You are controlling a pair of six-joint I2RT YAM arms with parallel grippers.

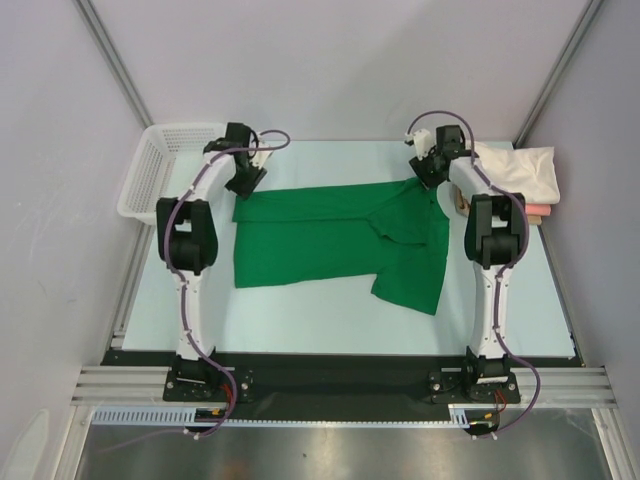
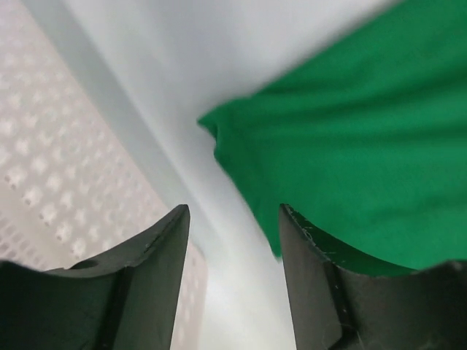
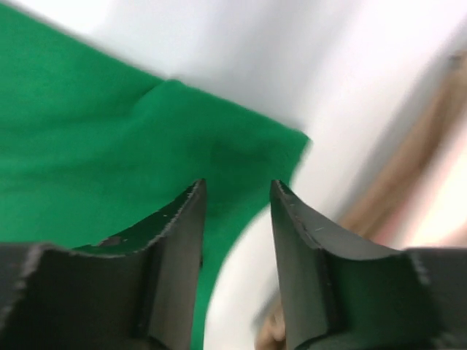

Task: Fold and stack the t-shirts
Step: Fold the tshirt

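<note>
Tabletop [image 1: 300,320], pale and wide, sits between grey walls [image 1: 60,150]. Green t-shirt [image 1: 320,245] lies flat in the middle. White mesh basket [image 1: 150,175] stands at the far left edge. Cream t-shirt [image 1: 520,170] lies folded on a pink t-shirt [image 1: 540,212] at the far right. Left hand [image 1: 245,185] hangs over the green shirt's far left corner, spread apart, holding nothing. Right hand [image 1: 425,172] hangs over the far right corner, spread apart too.

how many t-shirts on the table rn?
3. A bright green short-sleeved cloth t-shirt lies flat in the middle of the table; a folded cream cloth t-shirt sits at the far right edge; a salmon-pink one peeks out beneath it. More could be hidden underneath.
</note>
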